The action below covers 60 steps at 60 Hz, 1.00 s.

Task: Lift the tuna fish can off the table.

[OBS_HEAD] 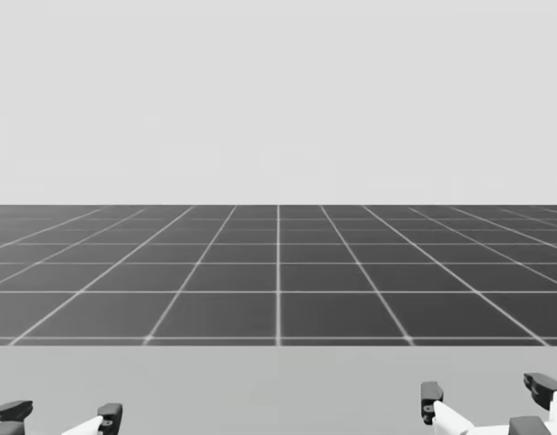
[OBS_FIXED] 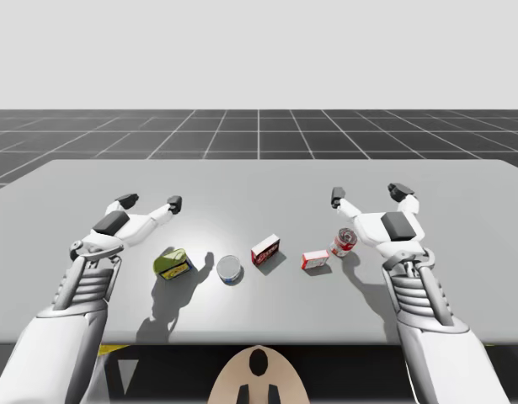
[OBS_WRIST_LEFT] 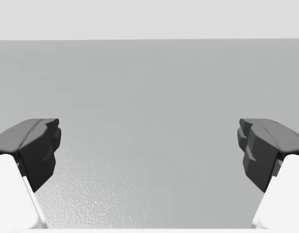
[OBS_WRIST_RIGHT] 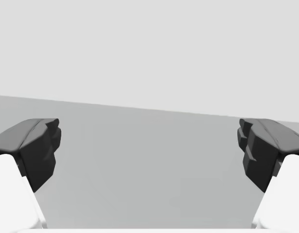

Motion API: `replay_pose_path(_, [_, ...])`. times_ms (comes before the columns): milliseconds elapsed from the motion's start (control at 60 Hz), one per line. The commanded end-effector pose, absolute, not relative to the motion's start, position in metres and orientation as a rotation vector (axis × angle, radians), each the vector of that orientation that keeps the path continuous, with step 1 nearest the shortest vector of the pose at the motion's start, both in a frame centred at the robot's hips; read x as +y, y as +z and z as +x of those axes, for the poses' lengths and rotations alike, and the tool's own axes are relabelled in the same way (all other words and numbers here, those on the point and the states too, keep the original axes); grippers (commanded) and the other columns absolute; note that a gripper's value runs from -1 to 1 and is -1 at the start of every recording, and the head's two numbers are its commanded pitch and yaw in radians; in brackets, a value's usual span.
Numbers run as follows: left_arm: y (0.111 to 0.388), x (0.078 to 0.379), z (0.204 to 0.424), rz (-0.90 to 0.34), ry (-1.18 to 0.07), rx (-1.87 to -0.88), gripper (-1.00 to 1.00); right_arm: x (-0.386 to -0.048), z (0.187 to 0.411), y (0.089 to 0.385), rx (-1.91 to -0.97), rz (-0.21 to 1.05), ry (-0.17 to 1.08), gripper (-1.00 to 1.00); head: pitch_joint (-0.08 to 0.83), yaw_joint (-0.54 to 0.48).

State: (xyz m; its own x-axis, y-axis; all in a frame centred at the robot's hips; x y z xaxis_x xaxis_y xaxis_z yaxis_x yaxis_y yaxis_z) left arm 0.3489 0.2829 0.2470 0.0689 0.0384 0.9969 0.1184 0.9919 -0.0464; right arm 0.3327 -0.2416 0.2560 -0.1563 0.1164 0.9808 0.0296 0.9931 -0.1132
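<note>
The tuna fish can [OBS_FIXED: 229, 269], low and round with a silver top and blue side, stands on the grey table [OBS_FIXED: 259, 181] near its front middle. My left gripper [OBS_FIXED: 150, 202] hovers open, behind and to the left of the can, well apart from it. My right gripper [OBS_FIXED: 368, 194] is open too, far to the can's right. In the head view the left gripper [OBS_HEAD: 61, 413] and right gripper [OBS_HEAD: 486, 391] peek in at the lower edge. Bare table lies ahead of the left gripper [OBS_WRIST_LEFT: 149, 150] and the right gripper [OBS_WRIST_RIGHT: 149, 150], nothing between their fingers.
A green and yellow can [OBS_FIXED: 172, 263] lies left of the tuna can, to the right of my left forearm. To its right stand a red box [OBS_FIXED: 265, 250], a small red and white box [OBS_FIXED: 315, 259] and a red can [OBS_FIXED: 344, 242] beneath my right hand.
</note>
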Motion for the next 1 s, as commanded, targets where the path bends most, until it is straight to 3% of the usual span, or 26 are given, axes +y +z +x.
replay_pose_path(17, [0.2472, 0.2829, 0.3487, -0.126, -0.061, -1.503, -1.00, -0.2408, 0.3317, 0.2554, -1.741, -0.113, 0.058, -1.00, 0.011, 0.00])
replay_pose_path(150, [0.2472, 0.2829, 0.3486, -0.125, -0.059, -1.502, -1.00, -0.2402, 0.3317, 0.2567, -1.727, -0.100, 0.072, -1.00, 0.068, -0.01])
replay_pose_path(417, [0.2462, 0.2821, 0.3492, -0.116, -0.064, -1.502, -1.00, -0.2418, 0.3330, 0.2566, -1.729, -0.107, 0.061, -1.00, 0.316, -0.02])
replay_pose_path(583, [0.2436, 0.2806, 0.3509, -0.114, -0.066, -1.493, -1.00, -0.2419, 0.3333, 0.2566, -1.723, -0.107, 0.062, -1.00, 0.417, -0.02])
replay_pose_path(1000, [0.2458, 0.2822, 0.3510, -0.135, -0.060, -1.497, -1.00, -0.2425, 0.3315, 0.2605, -1.731, -0.100, 0.059, -1.00, 0.651, 0.08])
